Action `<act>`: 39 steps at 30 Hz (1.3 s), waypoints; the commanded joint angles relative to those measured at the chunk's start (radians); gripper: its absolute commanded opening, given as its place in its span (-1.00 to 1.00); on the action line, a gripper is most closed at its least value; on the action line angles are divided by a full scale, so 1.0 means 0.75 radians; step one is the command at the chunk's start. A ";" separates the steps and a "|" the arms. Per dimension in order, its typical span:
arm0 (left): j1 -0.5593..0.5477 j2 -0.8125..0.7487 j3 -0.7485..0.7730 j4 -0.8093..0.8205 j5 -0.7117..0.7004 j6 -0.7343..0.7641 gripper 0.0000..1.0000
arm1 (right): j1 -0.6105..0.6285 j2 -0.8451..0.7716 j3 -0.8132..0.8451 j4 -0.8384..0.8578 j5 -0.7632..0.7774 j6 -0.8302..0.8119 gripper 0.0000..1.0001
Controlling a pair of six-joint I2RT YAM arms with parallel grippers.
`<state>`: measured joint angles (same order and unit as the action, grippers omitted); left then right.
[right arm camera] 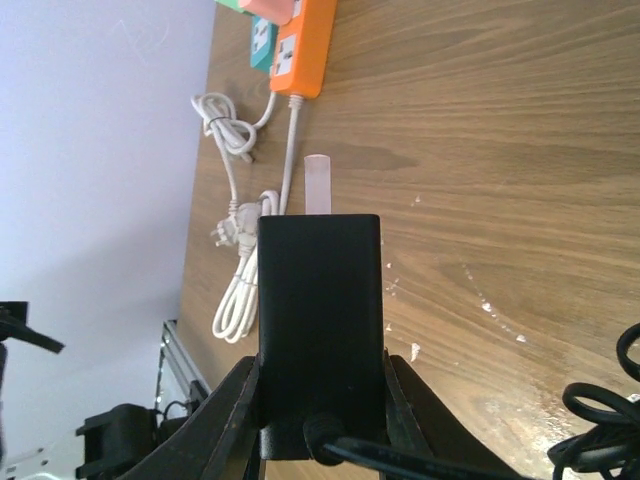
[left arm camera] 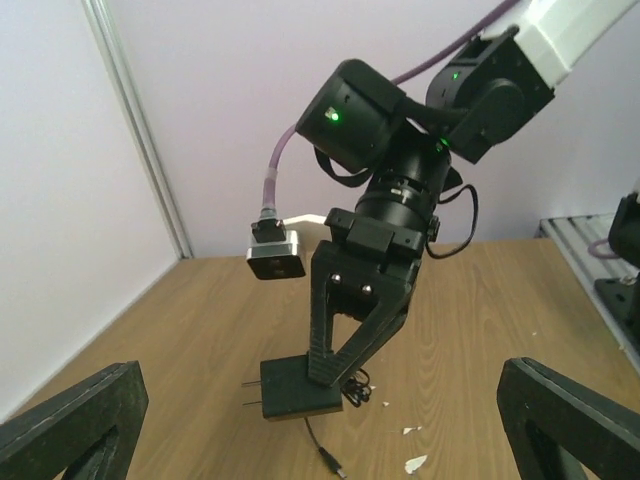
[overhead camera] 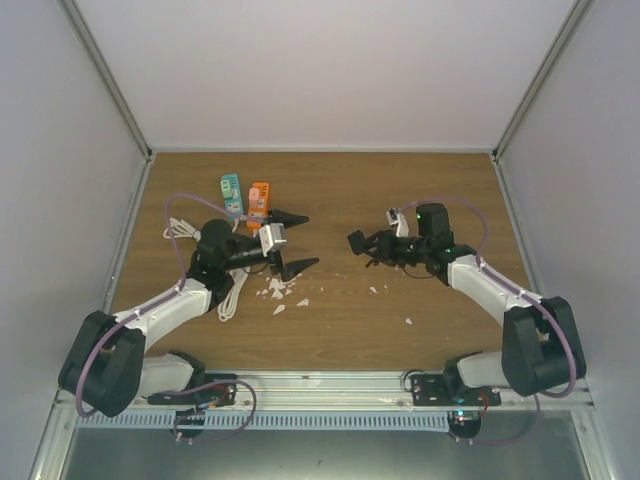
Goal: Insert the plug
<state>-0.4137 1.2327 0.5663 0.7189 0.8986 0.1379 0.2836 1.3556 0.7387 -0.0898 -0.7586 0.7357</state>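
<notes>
Right wrist view: I see the right jaws clamped on the black plug (right arm camera: 320, 300), prong pointing toward the orange power strip (right arm camera: 305, 45), well apart from it. Left jaws spread wide, holding nothing.

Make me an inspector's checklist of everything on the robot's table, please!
Surface: brown wooden table, shiny in places.
Job's things: black plug held up with its prongs out, not yet in the orange power strip; a teal strip lies beside the orange one.
Clutter: white scraps scattered near the left arm.
Grippers: left gripper open, holding nothing; right gripper shut on the black plug.
Cables: white cord bundled up, running from the orange power strip; thin black cord trailing from the plug; purple cables on the arms.
Surroundings: pale walls on three sides; metal rail at the near edge.
</notes>
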 commanded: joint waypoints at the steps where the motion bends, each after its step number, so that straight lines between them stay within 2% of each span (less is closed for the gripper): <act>1: -0.086 0.047 -0.016 0.033 -0.156 0.223 0.98 | -0.020 -0.006 0.047 0.011 -0.126 0.025 -0.99; 9: -0.301 0.115 -0.161 0.369 -0.637 0.428 0.98 | -0.021 -0.020 0.102 -0.030 -0.156 0.049 -0.99; 12: -0.334 0.146 -0.218 0.529 -0.736 0.494 0.98 | -0.022 -0.022 0.083 0.029 -0.189 0.117 -0.99; 16: -0.433 0.185 -0.313 0.714 -0.810 0.706 0.98 | -0.020 -0.034 -0.002 0.177 -0.217 0.268 -0.98; 21: -0.514 0.304 -0.272 0.753 -0.957 0.839 0.98 | -0.008 -0.039 -0.022 0.185 -0.207 0.282 -0.98; 30: -0.563 0.363 -0.260 0.795 -1.034 0.915 0.98 | 0.065 -0.080 -0.038 0.260 -0.164 0.371 -0.98; 39: -0.588 0.409 -0.213 0.739 -1.071 0.950 0.68 | 0.188 0.010 -0.047 0.452 -0.152 0.492 -0.98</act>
<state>-0.8444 1.5208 0.3733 1.2194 0.1238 0.8246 0.3885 1.3293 0.7021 0.1581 -0.8719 1.0531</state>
